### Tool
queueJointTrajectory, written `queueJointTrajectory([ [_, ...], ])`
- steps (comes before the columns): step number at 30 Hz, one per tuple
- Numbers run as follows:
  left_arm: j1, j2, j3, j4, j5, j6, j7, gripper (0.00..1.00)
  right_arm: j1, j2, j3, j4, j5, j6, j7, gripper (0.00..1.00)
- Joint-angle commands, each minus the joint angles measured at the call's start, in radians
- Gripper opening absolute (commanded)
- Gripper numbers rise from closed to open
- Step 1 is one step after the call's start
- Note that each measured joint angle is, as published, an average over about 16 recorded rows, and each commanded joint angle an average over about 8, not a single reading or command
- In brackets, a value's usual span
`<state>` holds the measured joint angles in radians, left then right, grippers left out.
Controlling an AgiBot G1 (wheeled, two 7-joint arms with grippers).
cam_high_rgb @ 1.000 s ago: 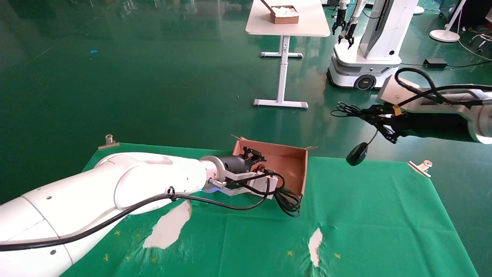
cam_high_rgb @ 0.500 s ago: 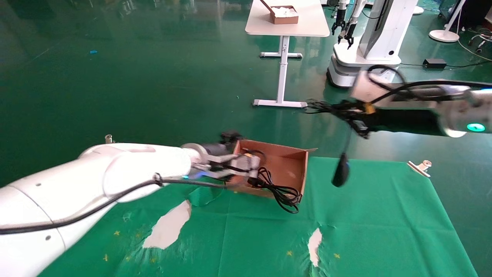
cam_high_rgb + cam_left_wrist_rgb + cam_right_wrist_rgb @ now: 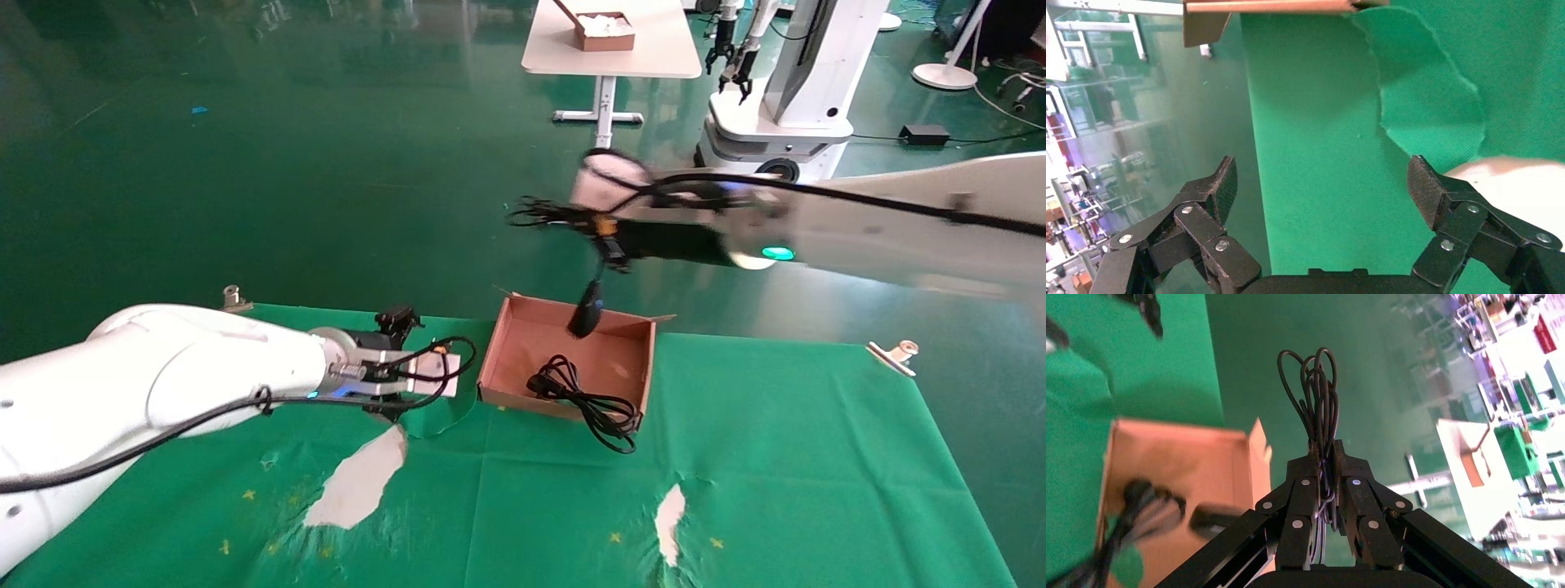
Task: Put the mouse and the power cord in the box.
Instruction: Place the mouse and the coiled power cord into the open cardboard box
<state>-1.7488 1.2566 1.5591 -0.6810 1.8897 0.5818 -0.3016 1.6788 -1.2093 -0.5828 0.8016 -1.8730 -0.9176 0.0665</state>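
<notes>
Mouse point(image 3: 585, 314) is dangling by its thin cable, hanging right over the back part of the box point(image 3: 645, 384), not touching the bottom as far as I can see. The right pincer point(image 3: 601, 224) is up in the air above the box's far edge and it's clamped tight on a bunched loop of that cable; in the right wrist view you can see the fingers point(image 3: 1300, 523) squeezed together with the cable loops sticking out past them, and the mouse point(image 3: 1214, 517) shows up as a blurry dark blob over the cardboard. Power cord point(image 3: 588, 400) is already mostly in the box, plug end on the floor of it, with a few loops spilling over the torn front edge onto the green cloth covering the table point(image 3: 776, 490). Left pincer point(image 3: 400, 318) is off to the left side of the box, near it but not touching, low over the cloth, spread wide with nothing between its fingers point(image 3: 1220, 187).
</notes>
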Motion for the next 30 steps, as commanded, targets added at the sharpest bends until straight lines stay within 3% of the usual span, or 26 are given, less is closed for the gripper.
queueJointTrajectory([
  [1, -0.002, -0.013, 0.009, -0.035, 0.027, 0.003, -0.041, 1.00, 0.008, -0.047, -0.008, -0.047, -0.003, 0.022, -0.024, 0.00],
  [8, -0.005, -0.043, 0.027, -0.127, 0.127, 0.016, -0.172, 1.00, 0.004, -0.138, -0.065, -0.211, -0.036, 0.087, -0.100, 0.01],
  [16, -0.006, -0.058, 0.035, -0.171, 0.181, 0.026, -0.234, 1.00, -0.013, -0.162, -0.122, -0.295, -0.062, 0.167, -0.098, 0.98],
  [30, -0.006, -0.056, 0.033, -0.167, 0.175, 0.026, -0.228, 1.00, -0.014, -0.154, -0.115, -0.281, -0.058, 0.157, -0.100, 1.00],
])
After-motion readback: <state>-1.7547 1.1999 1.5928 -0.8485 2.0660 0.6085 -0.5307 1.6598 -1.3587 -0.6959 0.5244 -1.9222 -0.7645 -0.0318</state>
